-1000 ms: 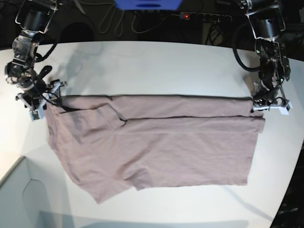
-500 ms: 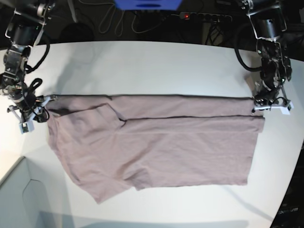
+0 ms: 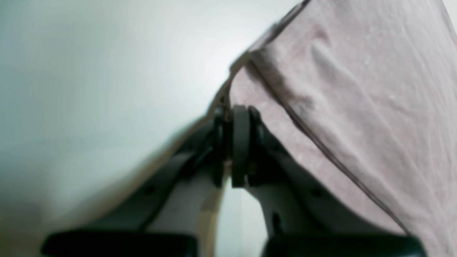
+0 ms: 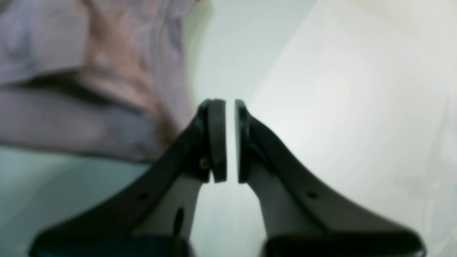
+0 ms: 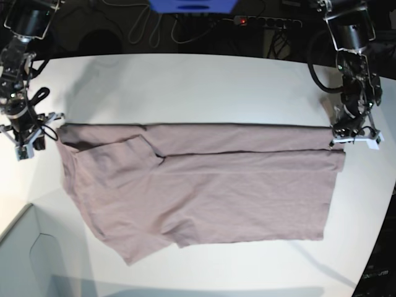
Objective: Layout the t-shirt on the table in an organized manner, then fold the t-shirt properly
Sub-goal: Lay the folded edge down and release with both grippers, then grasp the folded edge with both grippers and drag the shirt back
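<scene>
The mauve t-shirt (image 5: 204,185) lies spread on the white table (image 5: 185,86), its far strip folded over toward the front. My left gripper (image 5: 338,138) is shut on the shirt's far right corner. In the left wrist view its pads (image 3: 240,142) press together on the cloth edge (image 3: 357,89). My right gripper (image 5: 38,137) hangs just left of the shirt's far left corner, apart from it. In the right wrist view its jaws (image 4: 230,107) show a narrow gap with bare table (image 4: 339,89) behind and nothing between them. The shirt (image 4: 89,71) lies to their left.
A pale grey box corner (image 5: 25,260) sits at the front left. A power strip and cables (image 5: 260,21) and a blue object (image 5: 192,5) lie beyond the table's far edge. The table's curved edge runs close to the right of the left gripper.
My right gripper has drawn away from the shirt's far left corner to the left and back. The corner now lies flat. The left arm has not moved.
</scene>
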Robot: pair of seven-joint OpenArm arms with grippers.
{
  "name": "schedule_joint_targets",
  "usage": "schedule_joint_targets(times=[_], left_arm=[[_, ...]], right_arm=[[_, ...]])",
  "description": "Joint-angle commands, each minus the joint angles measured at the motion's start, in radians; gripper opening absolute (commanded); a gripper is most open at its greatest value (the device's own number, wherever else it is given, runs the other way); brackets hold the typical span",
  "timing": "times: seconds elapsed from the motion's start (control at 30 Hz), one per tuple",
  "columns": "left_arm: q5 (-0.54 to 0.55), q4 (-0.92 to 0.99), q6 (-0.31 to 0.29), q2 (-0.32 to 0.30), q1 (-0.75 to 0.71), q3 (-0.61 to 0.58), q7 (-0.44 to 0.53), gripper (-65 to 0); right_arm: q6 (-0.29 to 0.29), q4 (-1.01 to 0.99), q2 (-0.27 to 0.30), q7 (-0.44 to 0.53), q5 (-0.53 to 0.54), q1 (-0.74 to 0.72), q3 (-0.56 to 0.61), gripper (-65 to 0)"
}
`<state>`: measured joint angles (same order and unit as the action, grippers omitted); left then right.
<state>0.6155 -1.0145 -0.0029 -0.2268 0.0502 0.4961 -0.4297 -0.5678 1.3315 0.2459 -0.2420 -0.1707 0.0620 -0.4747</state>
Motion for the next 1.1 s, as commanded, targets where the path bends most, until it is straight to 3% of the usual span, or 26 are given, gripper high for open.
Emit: schedule_joint_targets(times=[0.0,0.17,0.3,0.53,0.6,0.67,0.8,0.9,1.07], left_arm=[[0.002,-0.016,-0.003,-0.016,0.015,0.003,0.013,-65.0],[0.002,-0.014,-0.003,-0.016,0.015,0.003,0.013,-65.0],[0.002,-0.01,-0.003,-0.016,0.015,0.003,0.013,-65.0],[0.002,-0.01,-0.003,-0.016,0.014,0.0,0.013,-65.0],[0.002,-0.008,-0.003,-0.016,0.014,-0.001,0.013,-65.0],[0.002,-0.008,-0.003,-0.016,0.014,-0.001,0.013,-65.0],[0.002,-0.017,-0.003,-0.016,0.004,-0.001,0.009,-65.0],[0.01,-0.027,-0.003,-0.016,0.001,-0.003,0.005,-65.0],[0.01,-0.188,-0.003,-0.016,-0.074,-0.001,0.005,-65.0]], right_arm=[[0.001,0.039,-0.003,0.028,0.018,-0.001,-0.003,-59.5],[0.001,0.029,-0.063,0.026,0.018,0.008,0.0,-43.0],[0.001,-0.051,-0.069,0.028,0.017,-0.024,0.004,-31.4],[0.001,-0.229,-0.032,0.03,0.017,-0.092,0.0,-30.7],[0.001,-0.24,-0.023,0.03,0.017,-0.093,0.0,-32.3],[0.001,-0.241,-0.018,0.03,0.017,-0.086,0.004,-38.7],[0.001,-0.237,-0.013,0.022,0.017,-0.061,0.004,-64.6],[-0.005,-0.188,-0.012,0.022,0.017,-0.017,0.004,-65.0],[-0.09,-0.027,-0.013,0.019,0.017,0.065,-0.002,-65.0]])
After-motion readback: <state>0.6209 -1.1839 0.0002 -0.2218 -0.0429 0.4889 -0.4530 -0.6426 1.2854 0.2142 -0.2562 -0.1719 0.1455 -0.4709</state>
